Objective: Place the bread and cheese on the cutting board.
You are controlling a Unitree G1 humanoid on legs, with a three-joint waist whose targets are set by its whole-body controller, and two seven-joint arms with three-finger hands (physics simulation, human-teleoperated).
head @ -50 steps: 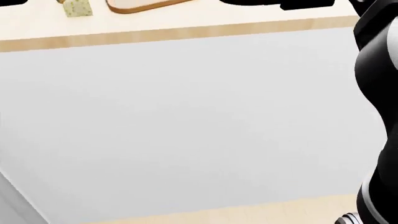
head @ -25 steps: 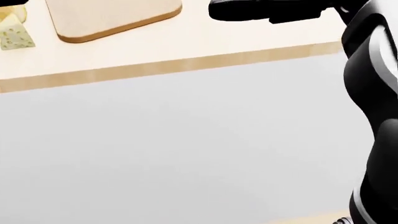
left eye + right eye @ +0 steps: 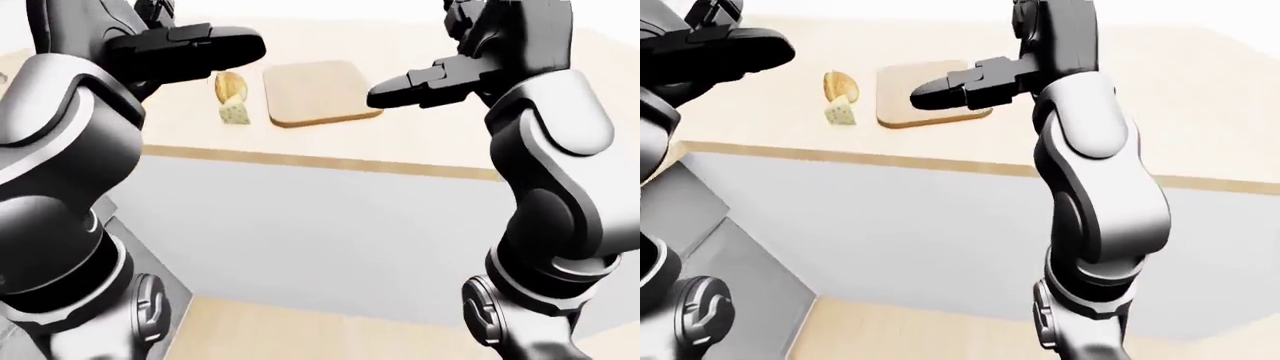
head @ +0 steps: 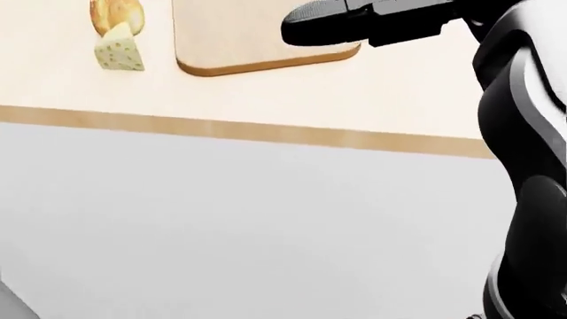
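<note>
Resting on the pale wooden tabletop, your cutting board lies bare, one golden bread roll and one holed, pale cheese wedge touching each other just left of it. Your right hand hovers over the board's right edge, fingers extended and holding nothing; your left hand hangs above the food, likewise outstretched.

Matt wooden cutting board; glossy plastic arms.
</note>
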